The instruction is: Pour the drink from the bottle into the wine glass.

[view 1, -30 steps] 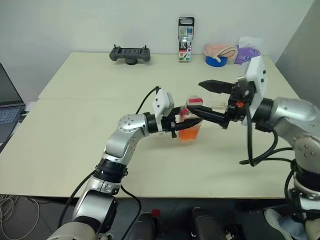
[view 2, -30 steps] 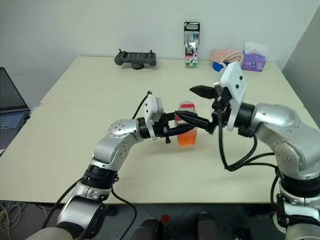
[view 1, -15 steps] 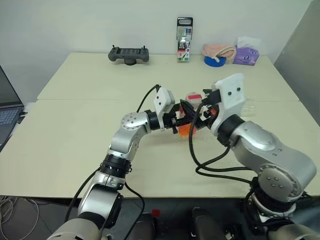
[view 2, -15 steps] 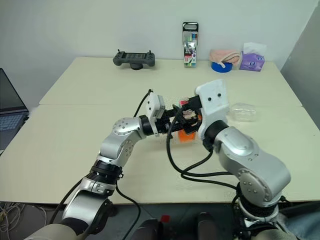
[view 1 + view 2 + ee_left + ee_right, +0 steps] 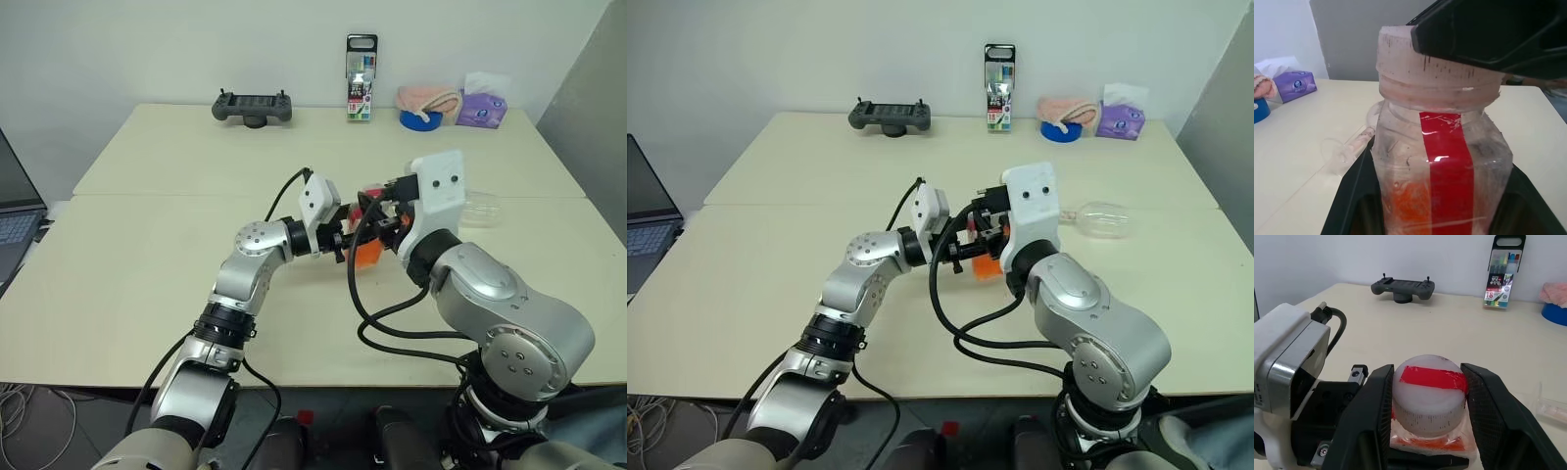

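Well, the small clear squarish plastic bottle, with its red strip and orange-red drink low inside, sits near the middle of the pale bench, and both arms crowd round it. The left hand is clamped on the bottle's lower body, one black finger on each side. The right hand straddles the white-and-red cap, its fingers close on both flanks; whether they actually press it I cannot tell.

I'd judge the bottle light and thin-walled, likely to dent under a hard squeeze, and smooth enough to twist in the grip while the cap is turned, so low on the flat sides looks the sensible hold.

The clear stemmed wine glass lies on its side beyond the bottle towards the bench's right edge. It looks fragile and prone to roll; I'd take it by the stem. Its foot is in sight from the left wrist, and the bottle's base shows below the hands.
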{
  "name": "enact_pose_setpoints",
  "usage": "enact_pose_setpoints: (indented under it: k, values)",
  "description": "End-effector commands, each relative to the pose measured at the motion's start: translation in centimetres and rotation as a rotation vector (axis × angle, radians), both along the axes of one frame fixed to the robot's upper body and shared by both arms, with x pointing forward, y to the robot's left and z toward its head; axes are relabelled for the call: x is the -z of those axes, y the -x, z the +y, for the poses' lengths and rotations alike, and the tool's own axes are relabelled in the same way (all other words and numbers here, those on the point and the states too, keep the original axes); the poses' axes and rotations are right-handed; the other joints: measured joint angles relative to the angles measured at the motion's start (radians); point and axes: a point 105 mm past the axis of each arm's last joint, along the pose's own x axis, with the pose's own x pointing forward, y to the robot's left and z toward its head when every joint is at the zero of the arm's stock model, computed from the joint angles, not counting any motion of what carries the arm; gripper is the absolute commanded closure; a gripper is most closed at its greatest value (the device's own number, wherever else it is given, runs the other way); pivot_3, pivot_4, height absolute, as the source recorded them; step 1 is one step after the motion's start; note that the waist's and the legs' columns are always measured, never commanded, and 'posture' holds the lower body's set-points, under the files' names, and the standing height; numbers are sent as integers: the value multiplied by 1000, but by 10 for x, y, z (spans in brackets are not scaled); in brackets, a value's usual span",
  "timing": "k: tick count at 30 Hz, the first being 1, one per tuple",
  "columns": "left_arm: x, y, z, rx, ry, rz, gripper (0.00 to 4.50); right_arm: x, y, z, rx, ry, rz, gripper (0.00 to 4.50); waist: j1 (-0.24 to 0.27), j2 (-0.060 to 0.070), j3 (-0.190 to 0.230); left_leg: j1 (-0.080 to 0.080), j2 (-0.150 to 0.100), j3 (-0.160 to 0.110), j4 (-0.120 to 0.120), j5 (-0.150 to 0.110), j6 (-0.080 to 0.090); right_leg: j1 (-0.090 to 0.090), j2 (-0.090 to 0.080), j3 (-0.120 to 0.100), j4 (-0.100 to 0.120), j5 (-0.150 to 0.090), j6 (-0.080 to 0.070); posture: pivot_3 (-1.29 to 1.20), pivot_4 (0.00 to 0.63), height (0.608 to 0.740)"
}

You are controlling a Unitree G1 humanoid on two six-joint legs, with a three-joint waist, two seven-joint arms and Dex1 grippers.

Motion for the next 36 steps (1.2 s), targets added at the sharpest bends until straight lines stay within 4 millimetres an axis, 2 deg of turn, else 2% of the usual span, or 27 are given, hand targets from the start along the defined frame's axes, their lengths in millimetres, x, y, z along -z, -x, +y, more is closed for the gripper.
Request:
enact_pose_setpoints:
  k: [1,4,6,8,10,12,17,21,23,25,28,31,34,36]
  values:
    - [-26,5,1,10,34,-97,2735,-3,-2,-8,22,51,-16,2702,0,0,0,0,0,0,0,0,0,0,0,0,0,0,0,0,150,740]
    - [-29,4,0,14,41,-97,2738,-7,-3,-7,-32,82,-46,2702,0,0,0,0,0,0,0,0,0,0,0,0,1,0,0,0,150,740]
    - [-34,10,-2,65,52,-90,2738,-10,5,4,-248,112,-98,2702,0,0,0,0,0,0,0,0,0,0,0,0,1,0,0,0,150,740]
    - [-35,17,-3,114,47,-77,2739,-12,24,11,-527,134,-142,2701,0,0,0,0,-1,0,0,0,0,0,0,0,0,-1,1,0,150,740]
    - [-35,23,-4,152,41,-53,2742,-12,47,3,-860,101,-89,2701,1,0,0,0,0,0,0,0,0,1,0,-1,-3,-1,1,0,150,740]
    - [-31,27,-3,177,17,-42,2754,-11,47,-14,-1012,159,-82,2701,1,0,0,0,-1,0,-1,0,1,3,0,-1,-6,0,1,0,150,740]
    - [-31,34,-4,193,13,-14,2778,-13,3,-29,-1042,347,-93,2702,-19,1,1,2,1,4,0,-2,3,4,1,0,-6,-1,3,0,150,740]
    - [-29,36,-3,180,9,-11,2787,-24,-5,-32,-1083,357,-102,2702,-20,1,1,2,3,1,0,-2,3,2,4,0,-3,-1,4,0,150,740]
    - [-28,35,-2,168,8,-10,2787,-28,-6,-33,-1093,345,-103,1970,-16,1,1,1,3,1,0,-2,3,1,3,0,-3,1,0,0,150,740]
    - [-28,34,-2,160,9,-11,2789,-31,-7,-33,-1081,357,-127,1407,-12,1,1,0,1,1,0,-2,3,1,1,0,-4,1,0,0,150,740]
    - [-28,33,-2,152,10,-11,2790,-36,-9,-34,-1031,368,-180,322,-5,1,1,-1,0,2,0,-2,3,1,0,0,-6,1,0,0,150,740]
    - [-27,32,-3,155,7,-12,2790,-42,-8,-36,-981,345,-208,316,2,1,1,-1,0,2,0,-2,3,1,-1,0,-6,1,0,0,150,740]
    - [-28,28,-3,145,8,-23,2790,-47,-12,-42,-846,309,-239,316,4,1,1,-1,0,1,0,-2,3,1,-1,0,-6,1,0,0,150,740]
    - [-30,22,-3,115,14,-38,2790,-41,-10,-44,-731,280,-219,316,6,1,1,-1,0,1,0,-2,3,1,-1,0,-6,1,0,0,150,740]
